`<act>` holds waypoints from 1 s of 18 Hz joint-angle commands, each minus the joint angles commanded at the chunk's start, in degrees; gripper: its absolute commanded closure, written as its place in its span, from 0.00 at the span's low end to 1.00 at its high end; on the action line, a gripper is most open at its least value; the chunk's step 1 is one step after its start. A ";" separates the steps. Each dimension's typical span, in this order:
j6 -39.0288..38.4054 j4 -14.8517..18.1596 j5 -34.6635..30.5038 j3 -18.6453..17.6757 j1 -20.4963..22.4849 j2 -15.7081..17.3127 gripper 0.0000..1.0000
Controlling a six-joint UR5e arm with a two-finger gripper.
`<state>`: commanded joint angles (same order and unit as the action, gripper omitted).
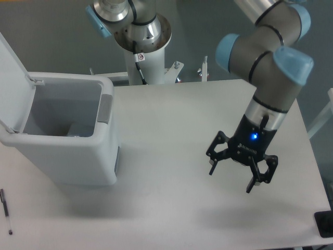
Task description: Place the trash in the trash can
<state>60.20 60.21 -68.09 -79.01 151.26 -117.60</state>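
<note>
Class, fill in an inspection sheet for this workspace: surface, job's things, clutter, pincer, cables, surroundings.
Surface: white table, bare in the middle.
Job's things: trash can at left, lid up; no loose trash seen on the table; what lies inside is unclear.
Clutter: black pen at the left edge; dark object at the bottom right corner.
Pincer: pincer open, empty, above the table's right half.
Cables: black cable at the arm base.
Surroundings: grey floor; arm base behind the table.

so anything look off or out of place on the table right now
Nothing is spilled or damaged. The trash can stands upright with its lid open. The strays are a thin black pen near the table's front left edge and a dark object at the bottom right corner. The gripper hangs open and empty over bare table.
</note>
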 joint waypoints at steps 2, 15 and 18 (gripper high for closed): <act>1.14 0.00 -4.40 0.00 -0.87 0.00 0.00; 18.52 3.08 -19.96 -2.10 -1.14 1.67 0.00; 21.18 3.08 -21.82 -3.43 -1.23 2.64 0.00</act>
<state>81.39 63.28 -89.91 -82.44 150.03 -114.96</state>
